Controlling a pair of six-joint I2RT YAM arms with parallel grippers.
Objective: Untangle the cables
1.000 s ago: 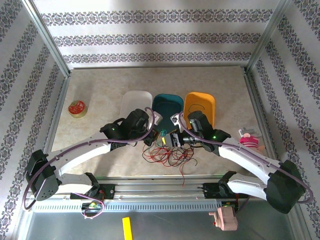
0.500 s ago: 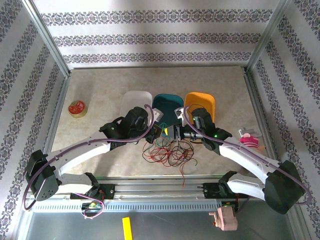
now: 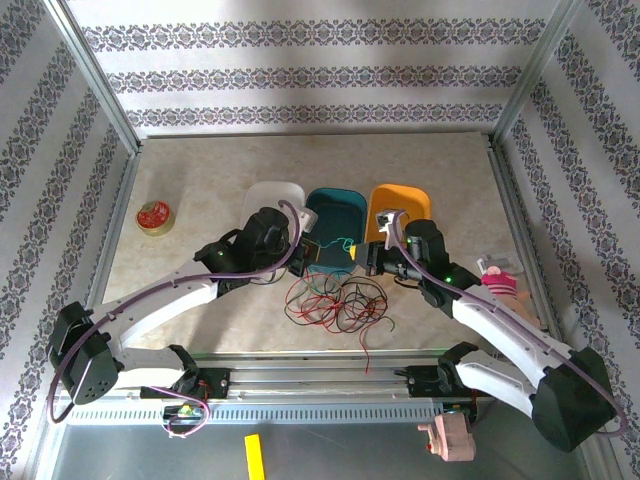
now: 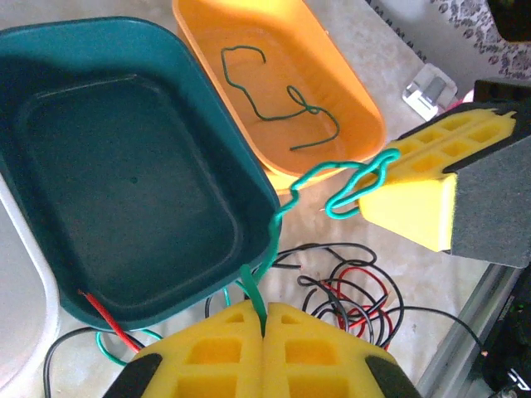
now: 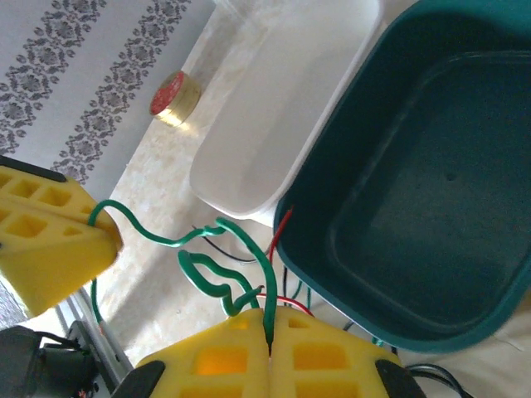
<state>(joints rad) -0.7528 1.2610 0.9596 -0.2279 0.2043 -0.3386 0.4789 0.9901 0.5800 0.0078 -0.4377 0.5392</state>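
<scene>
Cable (image 4: 309, 174) clamped both ends, left wrist shows strand (image 4: 299, 99) in tray (image 4: 340, 83)

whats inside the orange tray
One loose dark green wire lies squiggled on the orange tray floor. From above, the right arm covers the tray's near end, so that part can't be checked there.
</scene>
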